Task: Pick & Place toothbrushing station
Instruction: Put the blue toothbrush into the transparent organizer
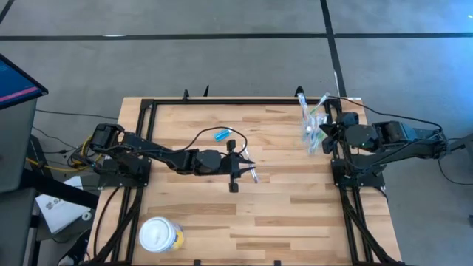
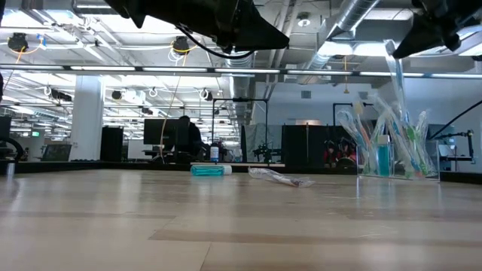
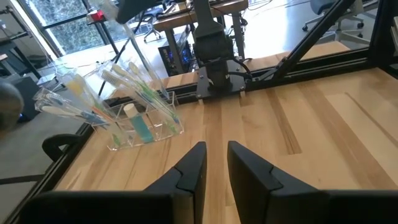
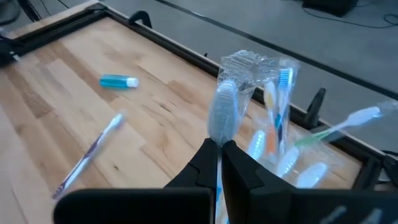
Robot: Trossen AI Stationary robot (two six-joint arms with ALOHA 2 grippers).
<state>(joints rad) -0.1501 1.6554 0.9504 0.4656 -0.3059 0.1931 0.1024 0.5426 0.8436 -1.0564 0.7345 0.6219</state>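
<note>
Now I'm holding a wrapped toothbrush (image 4: 225,112) clamped in the right tool (image 4: 221,149) above the clear holder (image 1: 313,137) already bristling with brushes, while the blue tube (image 1: 221,134) and another toothbrush (image 4: 87,155) are lying on the desk (image 1: 281,214) beneath my empty, slightly parted left tool (image 3: 214,163).

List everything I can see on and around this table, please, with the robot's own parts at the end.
clear holder: one, far right table edge, filled with wrapped toothbrushes.
wrapped toothbrush: one, clear wrap, pinched by the right gripper above the holder.
loose toothbrush: one, wrapped, lying mid-table.
blue tube: one, white cap, lying toward the far side.
yellow tub: one, white lid, near left corner.
table: one, light wood, black frame.
left gripper: dark, mid-table, holding nothing, fingers slightly apart.
right gripper: dark, over the holder.
</note>
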